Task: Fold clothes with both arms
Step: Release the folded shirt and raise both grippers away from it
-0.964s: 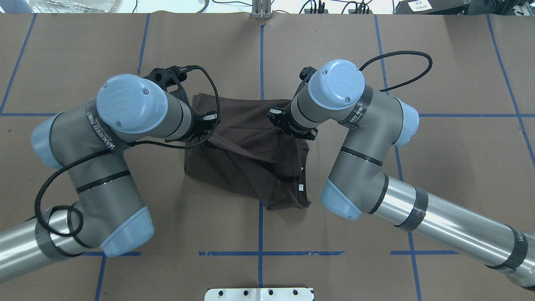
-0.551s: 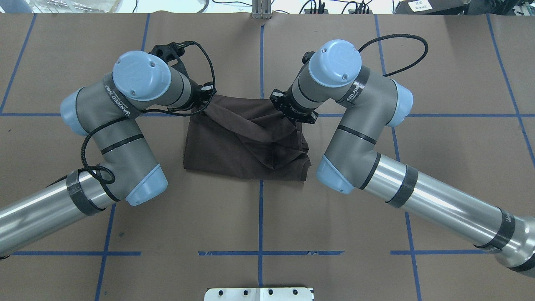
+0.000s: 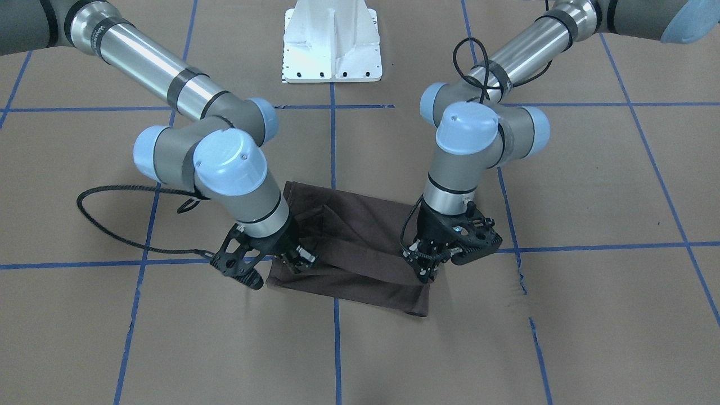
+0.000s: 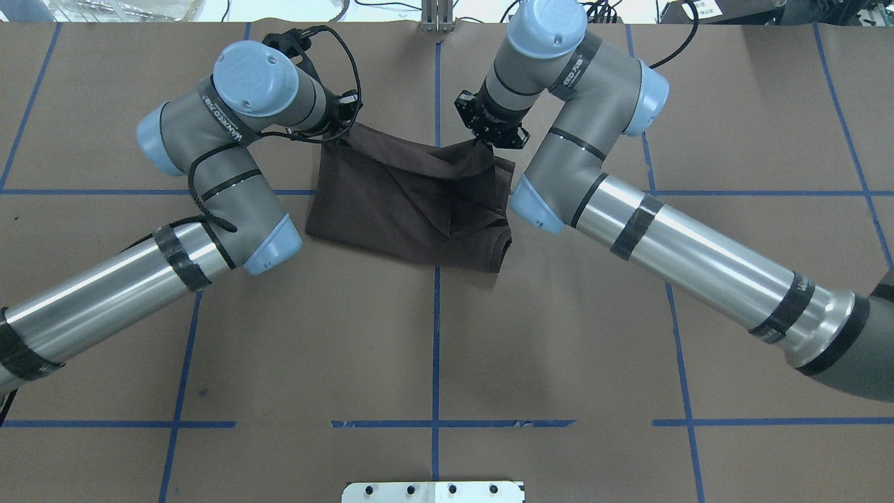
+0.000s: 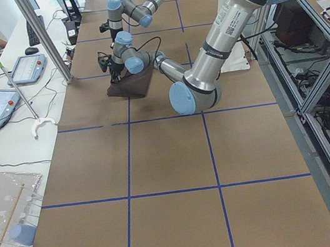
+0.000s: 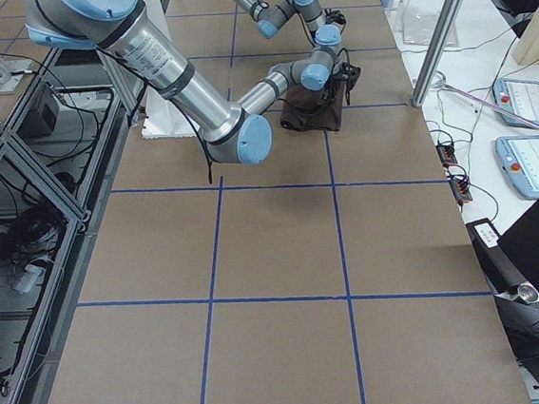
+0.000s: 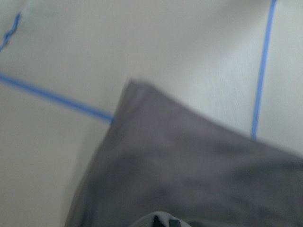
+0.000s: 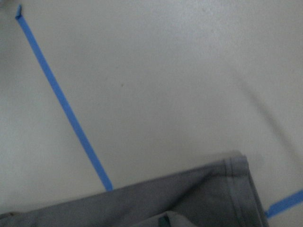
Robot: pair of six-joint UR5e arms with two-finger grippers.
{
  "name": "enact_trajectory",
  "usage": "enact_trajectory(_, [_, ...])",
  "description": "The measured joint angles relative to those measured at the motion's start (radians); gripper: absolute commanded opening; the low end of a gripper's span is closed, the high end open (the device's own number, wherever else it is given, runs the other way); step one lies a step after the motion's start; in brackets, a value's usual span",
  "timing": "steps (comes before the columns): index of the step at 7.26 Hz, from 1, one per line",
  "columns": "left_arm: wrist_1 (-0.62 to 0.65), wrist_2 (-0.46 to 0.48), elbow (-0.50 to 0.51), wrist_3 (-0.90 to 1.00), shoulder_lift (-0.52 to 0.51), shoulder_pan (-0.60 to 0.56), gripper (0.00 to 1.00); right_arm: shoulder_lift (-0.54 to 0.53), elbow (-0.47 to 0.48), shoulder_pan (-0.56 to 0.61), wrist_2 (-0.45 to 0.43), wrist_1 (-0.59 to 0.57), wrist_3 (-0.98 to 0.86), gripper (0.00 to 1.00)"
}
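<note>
Doubled into a rumpled rectangle near the middle of the far edge of the counter (image 4: 559, 363), the T-shirt (image 4: 412, 209) is pinched at its far corners by the left claw (image 4: 340, 137) and the right claw (image 4: 487, 142), with release and smoothing judged outstanding.

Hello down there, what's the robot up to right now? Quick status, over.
Grippers: left gripper and right gripper both shut on far corners of T-shirt. T-shirt doubled over on table, creased mid-cloth. Nothing seen in the way.
</note>
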Motion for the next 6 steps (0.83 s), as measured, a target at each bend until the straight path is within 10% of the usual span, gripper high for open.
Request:
enact_trajectory(2, [-0.149,0.001,0.182,0.064,-0.087,-0.071,1.0,0.019,-0.106,0.076,0.039,0.039,-0.089,1.0])
enact_trajectory(6, [-0.169,-0.1,0.188,0.1,-0.125,-0.105,1.0,0.008,-0.081,0.102,0.047,0.041,-0.133,1.0])
